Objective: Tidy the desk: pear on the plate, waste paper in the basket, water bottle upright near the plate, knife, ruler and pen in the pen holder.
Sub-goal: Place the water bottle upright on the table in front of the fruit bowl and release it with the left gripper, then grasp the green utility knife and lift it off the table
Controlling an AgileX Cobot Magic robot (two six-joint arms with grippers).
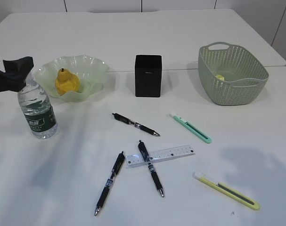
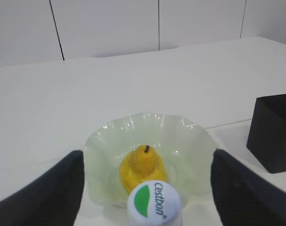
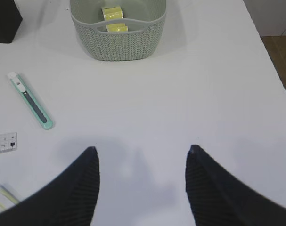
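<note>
Pear (image 1: 67, 83) sits in the green plate (image 1: 96, 70) near the far left corner of the desk (image 1: 147, 33). Right beside the plate, the water bottle (image 1: 37, 112) stands upright by the left edge. The left gripper (image 2: 147, 188) hangs just over the bottle's cap, its two fingers wide apart and holding nothing. The waste paper (image 3: 113, 19) lies inside the basket (image 1: 237, 87) near the far right edge. The black pen holder (image 1: 148, 75) stands between plate and basket. Three pens, the ruler (image 1: 159, 155), a green knife (image 1: 191, 127) and a yellow knife (image 1: 226, 190) lie on the tabletop near the front edge. The right gripper (image 3: 140, 183) hovers over bare desk, fingers apart, empty.
</note>
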